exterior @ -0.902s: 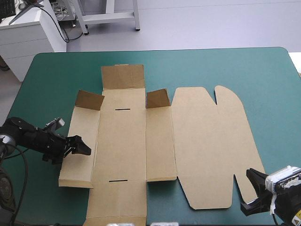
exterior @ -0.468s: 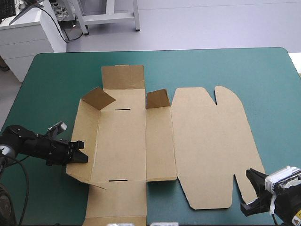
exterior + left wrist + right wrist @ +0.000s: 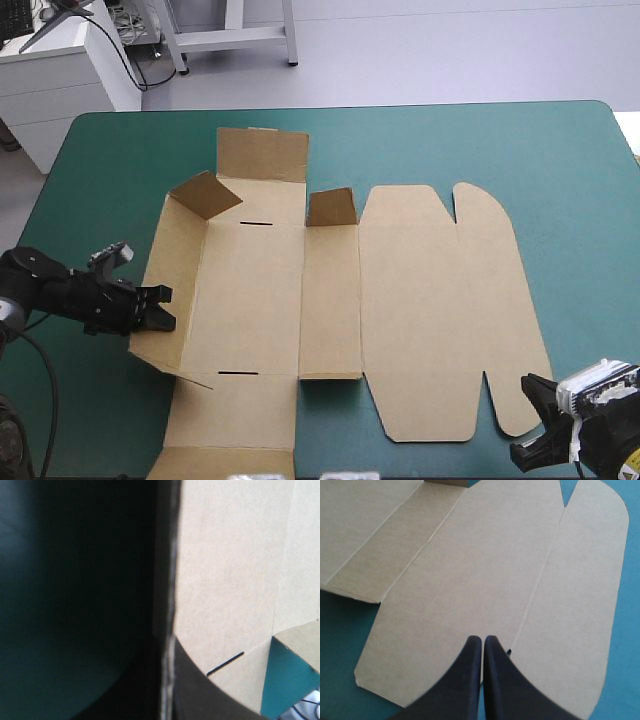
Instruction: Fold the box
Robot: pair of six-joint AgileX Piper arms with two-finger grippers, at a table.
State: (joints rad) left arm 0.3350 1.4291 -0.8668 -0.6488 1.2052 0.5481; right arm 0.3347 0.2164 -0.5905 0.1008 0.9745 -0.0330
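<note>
- Centre-left of frame: left gripper (image 3: pixel 158 308), clamped on the left wall of the cut brown cardboard box (image 3: pixel 250 300), has tipped it higher (sheet slid left too); first wall forming.
- Right gripper (image 3: pixel 482 639) clenched, empty.

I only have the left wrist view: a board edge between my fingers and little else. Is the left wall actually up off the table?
Observer: Yes. In the high view the left gripper grips the outer edge of the left wall, which tilts up but is not upright.
Operator: Where is the right gripper?
Observer: The right gripper is shut and empty, just off the near right corner of the lid, not gripping it.
Operator: Is the lid flat?
Observer: Yes, it lies flat on the teal-green cover.
</note>
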